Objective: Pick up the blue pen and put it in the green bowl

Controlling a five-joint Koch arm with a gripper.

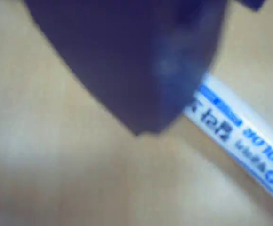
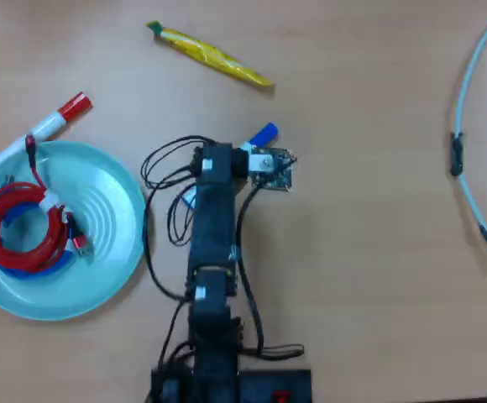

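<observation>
We see the dark hand (image 1: 143, 129) low over the table (image 2: 378, 252), its grip unreadable, directly over the blue pen (image 1: 240, 136) whose label reads "COLOR"; the green bowl (image 2: 117, 210) sits well left in the overhead view.

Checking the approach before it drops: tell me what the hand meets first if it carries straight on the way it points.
Most likely the blue pen: in the wrist view the hand hangs just over its barrel, with bare table around it. Depth is blurry, so contact is uncertain.
</observation>
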